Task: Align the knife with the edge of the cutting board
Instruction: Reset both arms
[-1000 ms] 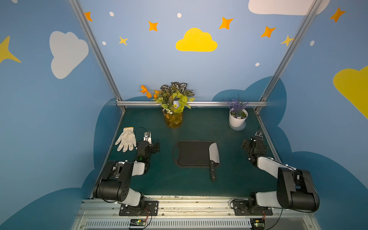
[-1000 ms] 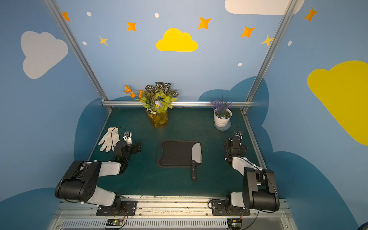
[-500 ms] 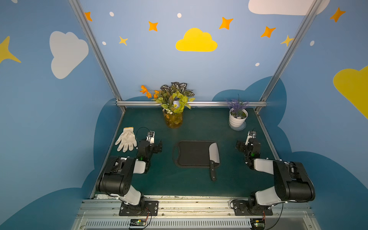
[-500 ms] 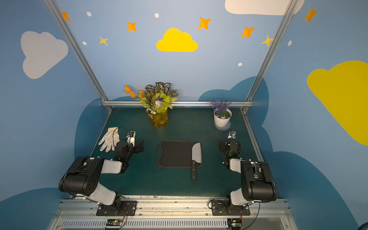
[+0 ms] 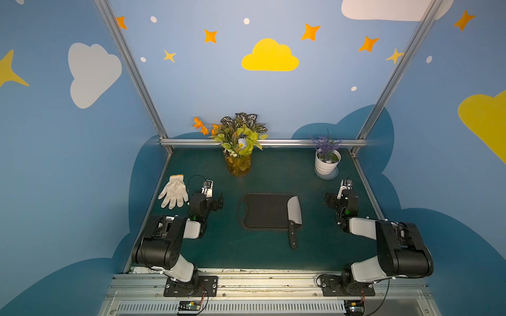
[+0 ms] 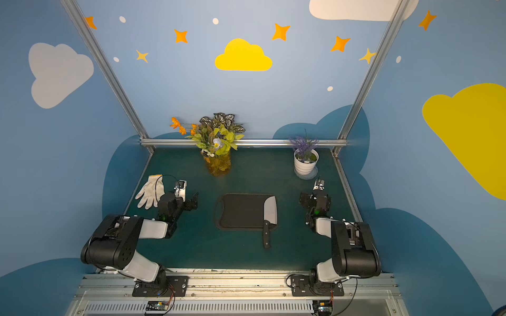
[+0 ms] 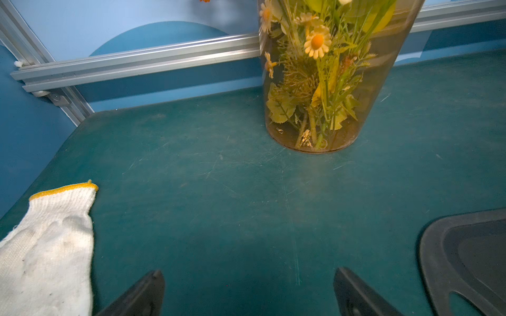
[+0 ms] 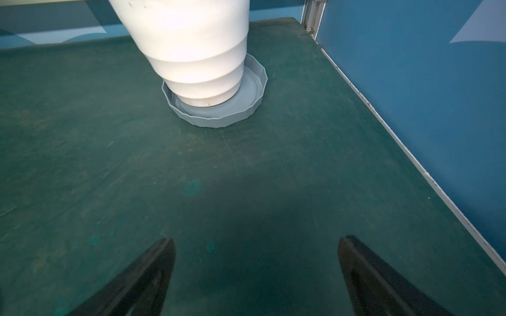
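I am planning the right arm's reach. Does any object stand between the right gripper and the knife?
Nothing visible does. Only bare green table lies between the right gripper and the knife on the board. The white pot stands farther back, off that path.

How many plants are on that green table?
2: a glass vase of flowers at the back middle, a white pot of lavender at the back right. None looks hidden.
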